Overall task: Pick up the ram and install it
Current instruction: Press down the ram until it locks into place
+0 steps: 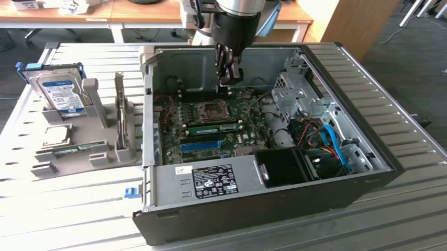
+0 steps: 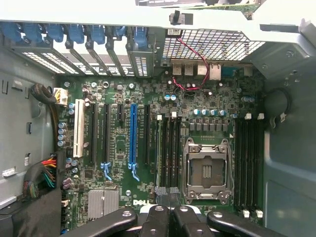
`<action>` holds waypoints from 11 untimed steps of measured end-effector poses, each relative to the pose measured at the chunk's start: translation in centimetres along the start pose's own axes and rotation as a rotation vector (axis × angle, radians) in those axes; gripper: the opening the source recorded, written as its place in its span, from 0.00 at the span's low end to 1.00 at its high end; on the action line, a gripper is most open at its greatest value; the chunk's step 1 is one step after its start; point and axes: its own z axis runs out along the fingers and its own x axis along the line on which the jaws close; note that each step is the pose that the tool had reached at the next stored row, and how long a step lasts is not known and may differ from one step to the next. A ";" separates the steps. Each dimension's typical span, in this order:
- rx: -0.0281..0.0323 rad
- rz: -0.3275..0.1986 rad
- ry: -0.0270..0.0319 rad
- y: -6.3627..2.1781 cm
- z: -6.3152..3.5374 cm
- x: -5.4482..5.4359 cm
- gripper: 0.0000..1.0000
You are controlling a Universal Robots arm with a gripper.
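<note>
One green ram stick [image 1: 213, 127] stands in a memory slot on the motherboard, between the CPU socket [image 1: 209, 110] and the blue expansion slot [image 1: 202, 144]. A second green ram stick [image 1: 72, 150] lies in the grey holder [image 1: 104, 151] on the exterior view's left, outside the case. My gripper [image 1: 227, 78] hangs inside the open case above the rear of the motherboard, shut, with nothing visible between its fingers. In the wrist view the gripper [image 2: 167, 213] hovers over the black memory slots [image 2: 168, 148] beside the CPU socket [image 2: 205, 170].
The open computer case [image 1: 349, 78] lies on a slatted metal table [image 1: 391, 104]. A silver hard drive [image 1: 59, 91] stands in the holder. Inside the case are the drive cage [image 1: 297, 99], blue cables [image 1: 335, 144] and a black fan duct [image 1: 283, 166].
</note>
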 end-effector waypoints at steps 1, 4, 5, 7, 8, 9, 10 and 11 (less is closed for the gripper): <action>0.0000 0.000 0.0000 0.00 0.00 0.0 0.11; 0.0001 0.003 -0.0002 0.00 0.00 0.0 0.11; 0.0002 0.008 -0.0003 0.00 0.00 0.0 0.11; 0.0009 0.033 -0.0013 0.00 0.01 0.0 0.11; 0.0014 0.049 -0.0020 0.00 0.01 0.0 0.11; 0.0020 0.065 -0.0029 -0.01 0.03 0.0 0.11; 0.0025 0.082 -0.0036 -0.01 0.03 0.0 0.11; 0.0031 0.101 -0.0045 0.00 0.03 0.0 0.11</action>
